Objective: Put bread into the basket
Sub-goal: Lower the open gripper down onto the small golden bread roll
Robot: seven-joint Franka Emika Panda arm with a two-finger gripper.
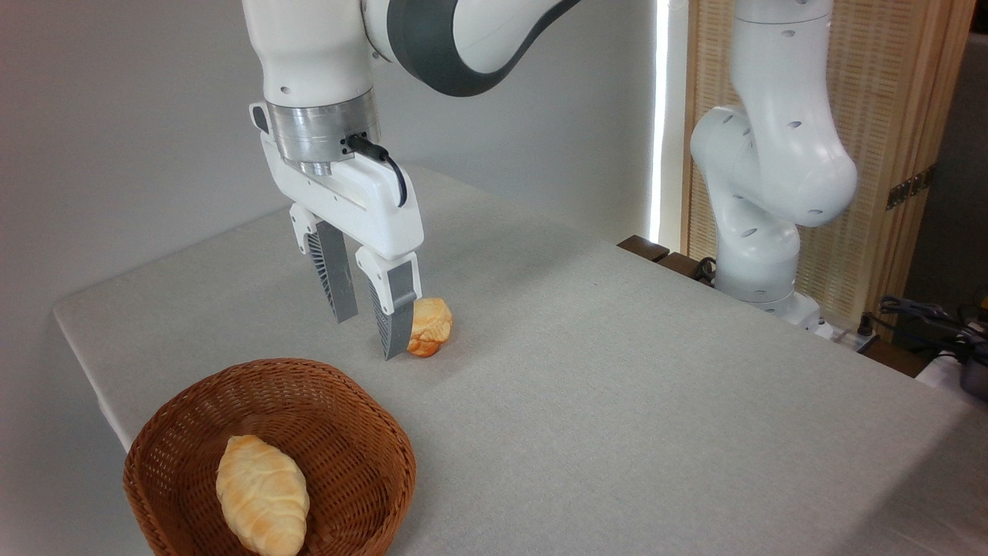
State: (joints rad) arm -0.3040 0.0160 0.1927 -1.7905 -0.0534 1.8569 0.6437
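Observation:
The bread (431,326), a small golden-orange ridged bun, lies on the grey table cloth near the middle. My gripper (369,335) hangs just left of it, open, with nothing between its fingers. The right finger (394,315) overlaps the bun's left edge in the picture; I cannot tell whether they touch. The round brown wicker basket (347,401) stands at the front left, below and left of the gripper.
A larger pale-yellow oval loaf (262,494) lies inside the basket. The arm's white base (760,255) stands at the table's far right edge, with cables (926,316) beyond it. The table's left edge (85,363) runs close to the basket.

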